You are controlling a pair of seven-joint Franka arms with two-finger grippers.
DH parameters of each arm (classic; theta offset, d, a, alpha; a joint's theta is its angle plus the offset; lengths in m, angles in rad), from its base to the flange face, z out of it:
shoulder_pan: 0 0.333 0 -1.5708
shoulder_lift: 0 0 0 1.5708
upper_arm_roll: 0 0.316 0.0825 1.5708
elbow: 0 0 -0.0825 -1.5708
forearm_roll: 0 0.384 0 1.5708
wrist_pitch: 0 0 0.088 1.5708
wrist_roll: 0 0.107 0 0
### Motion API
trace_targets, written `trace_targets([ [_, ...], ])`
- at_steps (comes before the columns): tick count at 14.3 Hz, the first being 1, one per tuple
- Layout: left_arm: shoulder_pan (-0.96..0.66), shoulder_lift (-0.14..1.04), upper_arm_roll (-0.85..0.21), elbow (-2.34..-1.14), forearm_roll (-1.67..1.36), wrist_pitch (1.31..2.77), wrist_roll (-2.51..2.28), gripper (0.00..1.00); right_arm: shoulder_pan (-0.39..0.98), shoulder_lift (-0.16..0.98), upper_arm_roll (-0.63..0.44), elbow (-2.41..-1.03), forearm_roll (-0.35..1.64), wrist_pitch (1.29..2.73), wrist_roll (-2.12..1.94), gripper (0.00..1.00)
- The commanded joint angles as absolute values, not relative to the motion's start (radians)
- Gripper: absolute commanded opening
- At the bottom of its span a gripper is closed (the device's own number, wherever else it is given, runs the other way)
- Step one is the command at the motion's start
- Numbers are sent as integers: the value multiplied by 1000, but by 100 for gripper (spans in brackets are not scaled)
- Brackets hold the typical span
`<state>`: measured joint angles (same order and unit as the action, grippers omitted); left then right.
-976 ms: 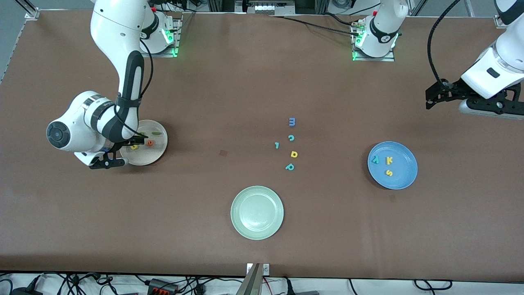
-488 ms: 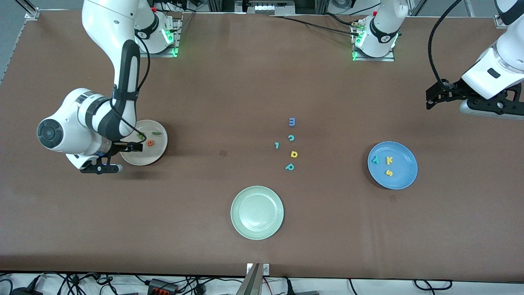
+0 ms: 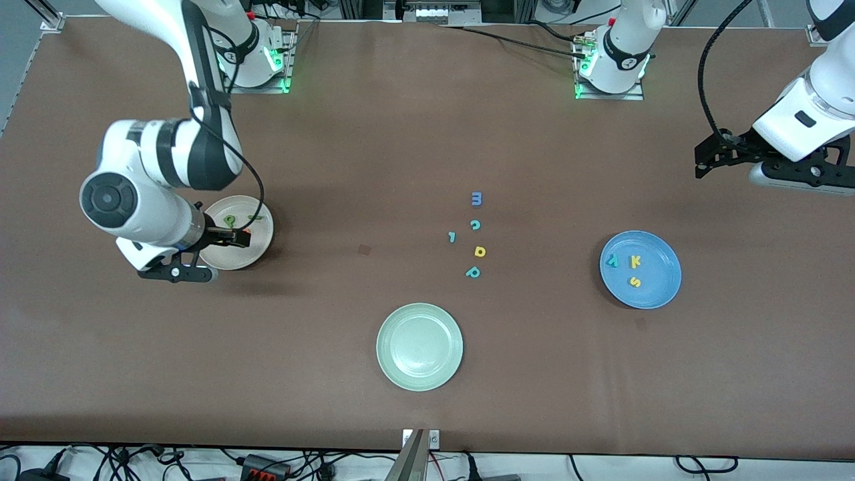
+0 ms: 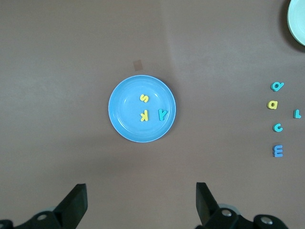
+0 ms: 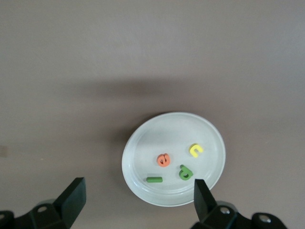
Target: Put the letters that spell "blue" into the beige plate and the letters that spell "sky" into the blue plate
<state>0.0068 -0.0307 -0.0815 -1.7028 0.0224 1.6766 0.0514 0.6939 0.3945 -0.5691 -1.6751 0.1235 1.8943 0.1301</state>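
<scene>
Both letter sets in their plates; both grippers spread wide and empty.

Green b [image 5: 186, 172], green l [image 5: 154, 180], yellow u [image 5: 196, 150] and orange e [image 5: 164, 160] inside beige plate [image 5: 143, 148] at the right arm's end of the table. Yellow s [image 4: 144, 98], yellow k [image 4: 144, 116] and teal y [image 4: 163, 114] inside blue plate [image 4: 125, 125] toward the left arm's end. Right gripper [image 3: 224, 235] over the beige plate, wrist bent, fingers [image 5: 72, 193] fully apart, holding nothing. Left gripper [image 3: 707, 157] raised over bare table near that arm's end, fingers [image 4: 75, 202] fully apart, holding nothing. Front view: u hidden by the right gripper, e barely visible; all four clear in right wrist view. Spare letters [image 3: 474, 235] at table centre, green plate [image 3: 419, 347] nearer the camera.
</scene>
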Motion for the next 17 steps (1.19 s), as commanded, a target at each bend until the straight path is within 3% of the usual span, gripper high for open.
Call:
trace_targets([
  [1,9,-15,-84,-1669,2,1655,61,100,493,293,-331,-1657,-12,1871,208,100],
  [5,9,-15,-84,-1669,3,1654,61,100,220,230,-66,-1600,-104,1829,210,100],
  [10,9,-15,-84,-1669,3,1654,66,100,131,224,-57,-1424,-94,1684,210,100],
  [14,9,-15,-84,-1669,3,1655,69,100,-53,198,-37,-1405,173,1631,143,100],
  [17,9,-15,-84,-1669,3,1655,69,100,-43,175,-55,-1405,54,1618,40,100],
])
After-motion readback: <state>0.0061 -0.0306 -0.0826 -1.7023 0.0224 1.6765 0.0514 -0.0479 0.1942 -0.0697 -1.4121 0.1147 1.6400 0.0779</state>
